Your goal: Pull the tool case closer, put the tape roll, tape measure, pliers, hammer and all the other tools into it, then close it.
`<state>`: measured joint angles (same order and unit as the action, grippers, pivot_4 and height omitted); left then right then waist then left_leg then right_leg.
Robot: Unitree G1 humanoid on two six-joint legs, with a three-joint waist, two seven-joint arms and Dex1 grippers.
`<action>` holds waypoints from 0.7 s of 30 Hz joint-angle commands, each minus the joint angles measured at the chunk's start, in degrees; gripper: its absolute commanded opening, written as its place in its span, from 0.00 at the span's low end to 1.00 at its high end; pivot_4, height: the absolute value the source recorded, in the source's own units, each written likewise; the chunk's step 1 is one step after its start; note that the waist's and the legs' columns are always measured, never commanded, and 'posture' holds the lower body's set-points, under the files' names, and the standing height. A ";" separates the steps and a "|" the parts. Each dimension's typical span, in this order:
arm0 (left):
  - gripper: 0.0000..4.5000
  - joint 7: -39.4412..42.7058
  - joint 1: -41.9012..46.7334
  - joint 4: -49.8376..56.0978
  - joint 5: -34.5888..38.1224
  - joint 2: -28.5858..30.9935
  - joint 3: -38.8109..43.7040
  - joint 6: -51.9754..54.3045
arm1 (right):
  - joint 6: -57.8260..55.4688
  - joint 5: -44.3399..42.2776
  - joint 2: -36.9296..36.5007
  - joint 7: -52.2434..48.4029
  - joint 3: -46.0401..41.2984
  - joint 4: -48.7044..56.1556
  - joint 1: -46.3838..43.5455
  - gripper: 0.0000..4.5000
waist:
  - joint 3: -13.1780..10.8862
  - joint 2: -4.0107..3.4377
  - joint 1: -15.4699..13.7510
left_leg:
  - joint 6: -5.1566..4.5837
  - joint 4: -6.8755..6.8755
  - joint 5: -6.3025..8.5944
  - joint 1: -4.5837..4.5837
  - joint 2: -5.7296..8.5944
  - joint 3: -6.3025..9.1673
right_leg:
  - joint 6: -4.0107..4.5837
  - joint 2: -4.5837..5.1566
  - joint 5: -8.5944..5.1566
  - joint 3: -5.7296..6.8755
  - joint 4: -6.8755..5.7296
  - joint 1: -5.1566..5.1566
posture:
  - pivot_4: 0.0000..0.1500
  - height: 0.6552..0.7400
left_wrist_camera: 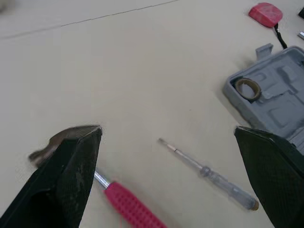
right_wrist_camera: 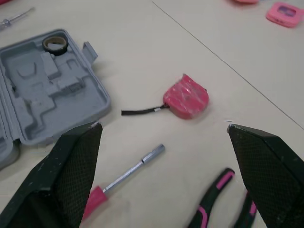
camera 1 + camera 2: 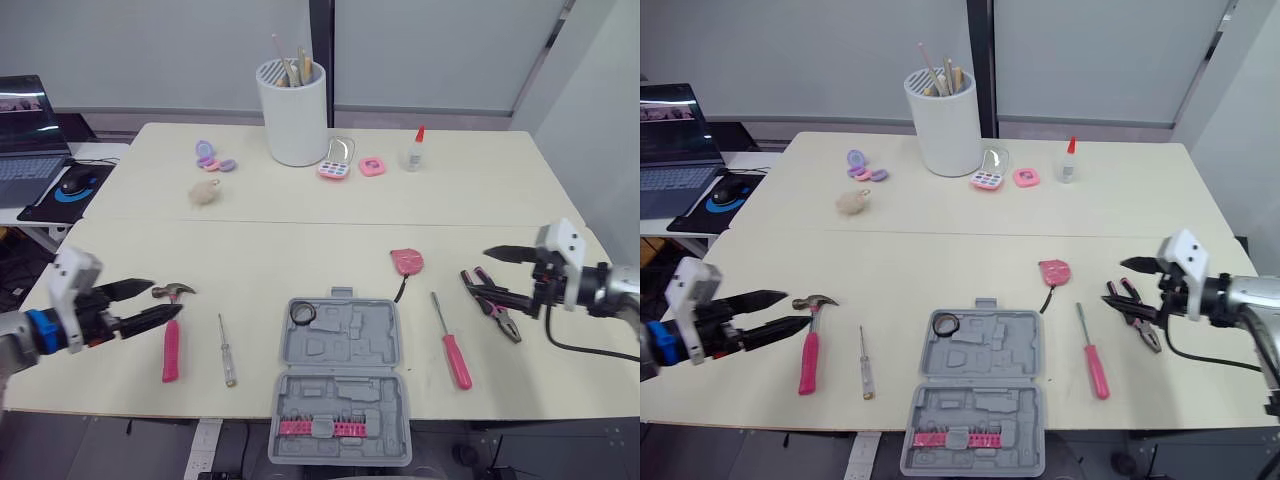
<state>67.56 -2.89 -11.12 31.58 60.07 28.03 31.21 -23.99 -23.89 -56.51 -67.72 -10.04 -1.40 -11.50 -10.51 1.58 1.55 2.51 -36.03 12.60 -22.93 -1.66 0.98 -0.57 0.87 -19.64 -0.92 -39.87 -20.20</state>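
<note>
The grey tool case (image 3: 345,385) lies open at the table's front edge, with the tape roll (image 3: 303,313) in its far left corner. A pink-handled hammer (image 3: 172,338) and a clear screwdriver (image 3: 227,350) lie to the left of the case. To its right are the pink tape measure (image 3: 406,262), a pink-handled screwdriver (image 3: 452,347) and the pink-and-black pliers (image 3: 492,300). My left gripper (image 3: 165,298) is open well above the table, by the hammer head (image 1: 61,137). My right gripper (image 3: 487,272) hovers open over the pliers' handles (image 2: 213,204). Neither holds anything.
At the back stand a white holder (image 3: 293,112) with sticks, a glue bottle (image 3: 415,150), pink cases (image 3: 337,165), purple items (image 3: 212,158) and a fluffy ball (image 3: 205,193). A laptop (image 3: 25,125) and mouse (image 3: 75,183) sit on a side desk at far left.
</note>
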 commanded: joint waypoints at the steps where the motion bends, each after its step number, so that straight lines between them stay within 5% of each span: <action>1: 1.00 2.36 0.90 -8.15 -1.85 3.37 2.73 -2.59 | 2.27 1.01 -2.76 -2.12 -2.34 -3.70 0.67 1.00 | -0.01 -0.01 0.07 | 0.00 0.00 0.00 -0.01 -0.02 -0.01 | 0.00 0.00 0.00 0.00 0.00 -0.02 | 1.00 1.00; 7: 1.00 3.38 2.95 -18.16 -4.70 4.71 1.67 -6.18 | 5.73 2.92 -3.50 -1.60 -3.41 -10.14 0.59 1.00 | -0.02 -0.03 0.14 | 0.00 0.02 0.00 -0.01 -0.01 -0.10 | 0.00 0.05 0.00 -0.01 0.00 -0.06 | 1.00 1.00; 21: 1.00 1.22 2.50 -14.37 -4.86 1.80 1.87 -5.67 | 7.42 5.05 -2.40 -0.46 -2.87 -9.49 1.98 1.00 | -0.02 -0.04 0.21 | 0.00 0.03 0.00 -0.02 0.00 -0.13 | -0.01 0.10 0.00 -0.02 -0.02 -0.06 | 1.00 1.00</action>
<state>69.21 -0.20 -27.04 26.62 61.68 28.62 25.74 -17.74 -19.02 -58.44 -68.55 -11.63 -12.47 -9.60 -10.54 1.54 1.76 2.51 -36.00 12.61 -22.95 -1.67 0.84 -0.58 0.97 -19.63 -0.94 -39.90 -20.27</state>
